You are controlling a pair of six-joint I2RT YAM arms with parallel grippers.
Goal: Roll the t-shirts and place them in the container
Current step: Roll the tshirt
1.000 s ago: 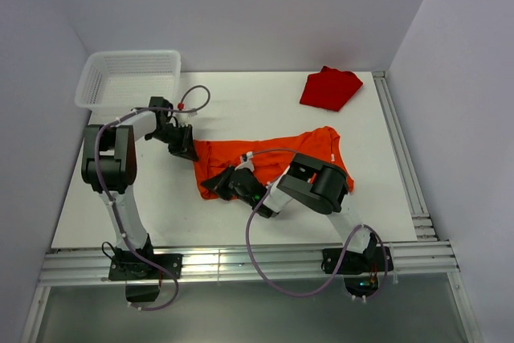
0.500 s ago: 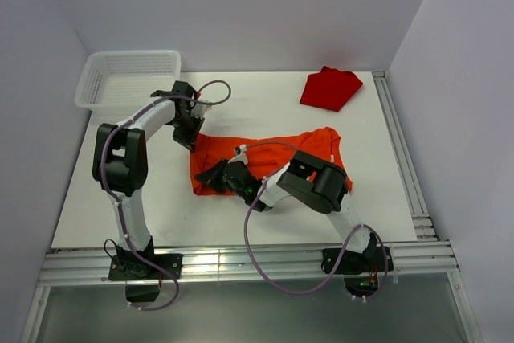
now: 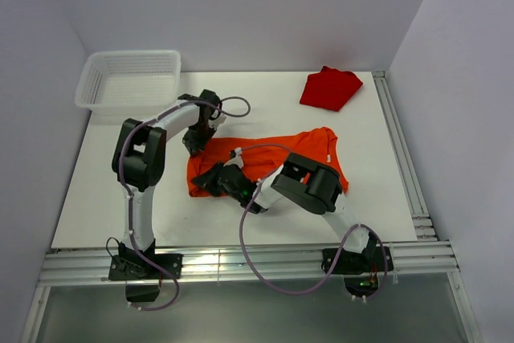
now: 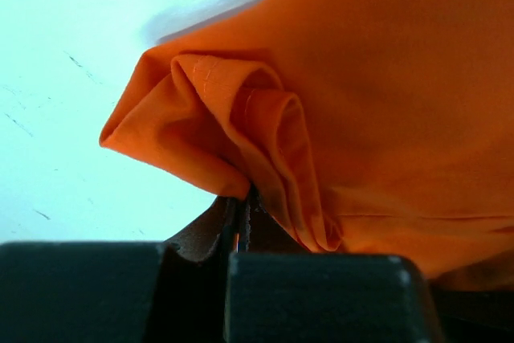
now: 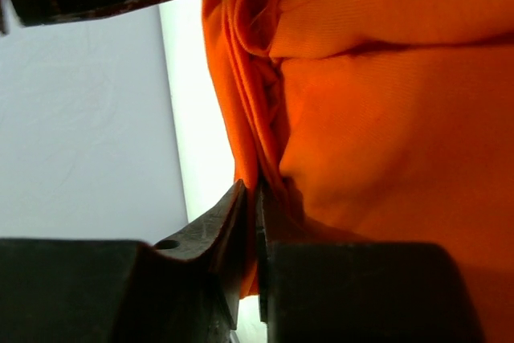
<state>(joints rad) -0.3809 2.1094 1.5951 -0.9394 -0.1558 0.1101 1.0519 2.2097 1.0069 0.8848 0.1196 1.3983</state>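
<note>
The bright orange t-shirt [image 3: 313, 144] lies spread across the middle of the white table, its left end gathered into folds. My left gripper [image 3: 195, 144] is at that end's far corner, shut on a fold of orange cloth [image 4: 385, 102]; in the left wrist view the left gripper [image 4: 241, 202] has cloth pinched between its tips. My right gripper [image 3: 202, 183] is at the near left corner. In the right wrist view the right gripper [image 5: 257, 194] is shut on the shirt's edge [image 5: 385, 118]. The darker red t-shirt [image 3: 329, 88] lies crumpled at the far right, untouched.
A white mesh basket [image 3: 128, 78] stands at the far left corner. Aluminium rails run along the table's right edge [image 3: 401, 158] and near edge [image 3: 241, 263]. White walls close in the far and left sides.
My left gripper has shut on the shirt's far left corner and its arm has swung to the right. The right gripper has shifted slightly left, and the shirt's left end has bunched up.
</note>
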